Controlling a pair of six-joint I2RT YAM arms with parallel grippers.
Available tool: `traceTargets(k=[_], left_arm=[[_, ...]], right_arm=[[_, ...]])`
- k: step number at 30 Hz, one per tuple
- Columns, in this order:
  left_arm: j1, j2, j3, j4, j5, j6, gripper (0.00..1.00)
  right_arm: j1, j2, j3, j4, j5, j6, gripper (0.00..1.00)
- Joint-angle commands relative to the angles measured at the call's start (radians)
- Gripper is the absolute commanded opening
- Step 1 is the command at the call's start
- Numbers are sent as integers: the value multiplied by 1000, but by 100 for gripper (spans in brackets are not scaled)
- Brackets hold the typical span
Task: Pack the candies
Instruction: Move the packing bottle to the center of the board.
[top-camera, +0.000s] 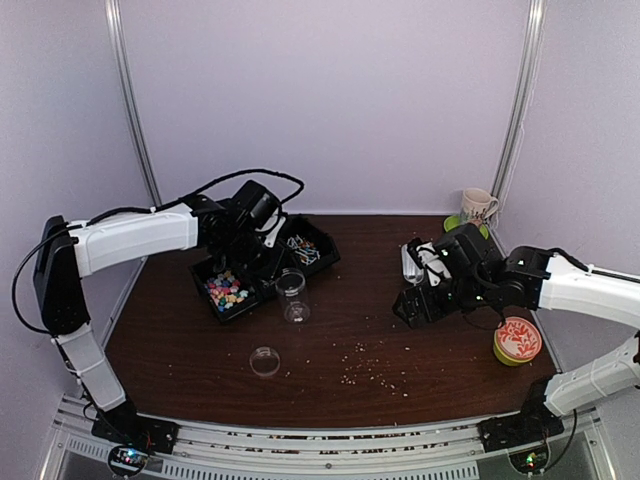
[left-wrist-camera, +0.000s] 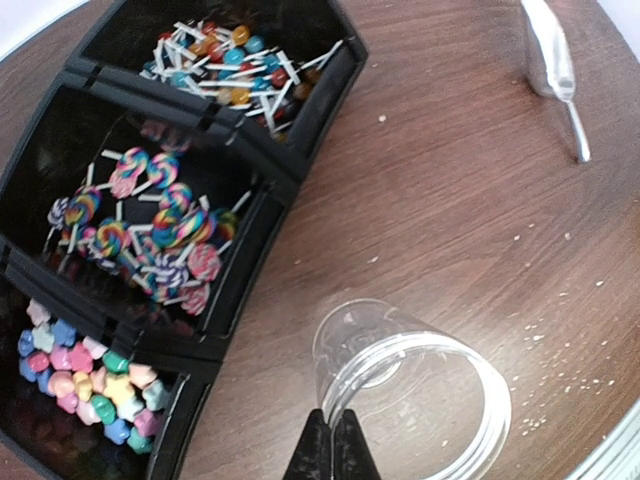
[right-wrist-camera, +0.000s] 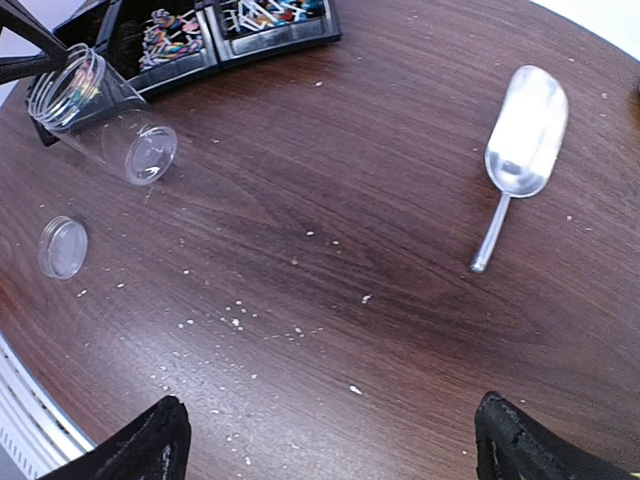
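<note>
Tabletop (right-wrist-camera: 330, 190) around the scoop (right-wrist-camera: 522, 140) is being shown open by wrist views only; the jar (left-wrist-camera: 400, 372) near the candies (left-wrist-camera: 90, 385) is being clamped by the left gripper (left-wrist-camera: 331, 445), right gripper (right-wrist-camera: 335, 435) being held apart.

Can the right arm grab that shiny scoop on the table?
Probably yes. The scoop lies by itself on the table, ahead of the open right end effector, with only crumbs between them.

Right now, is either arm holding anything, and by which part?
The left tool pinches the clear jar by the rim of its open mouth. The right tool is open and holds nothing.
</note>
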Motion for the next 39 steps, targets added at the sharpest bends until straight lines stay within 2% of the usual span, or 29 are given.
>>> traceTargets(k=[1,13,21,28,39], left_arm=[[-23,67,99,34,52,11,0],[-102,292,396,-40,57,4,0],[-130,400,521,-71,35,-19,0],[-139,449,584,-98,18,-29,0],[-139,466,588,-98,25,-38,3]], right_arm=[[-2,-29,10,-29,112,32,99],[-99,-104,-65,-40,171,81,100],[-133,-132,-108,-29,163,86,99],[-141,-132,-125,-24,161,85,100],[-147,-129,-131,-9,158,84,100]])
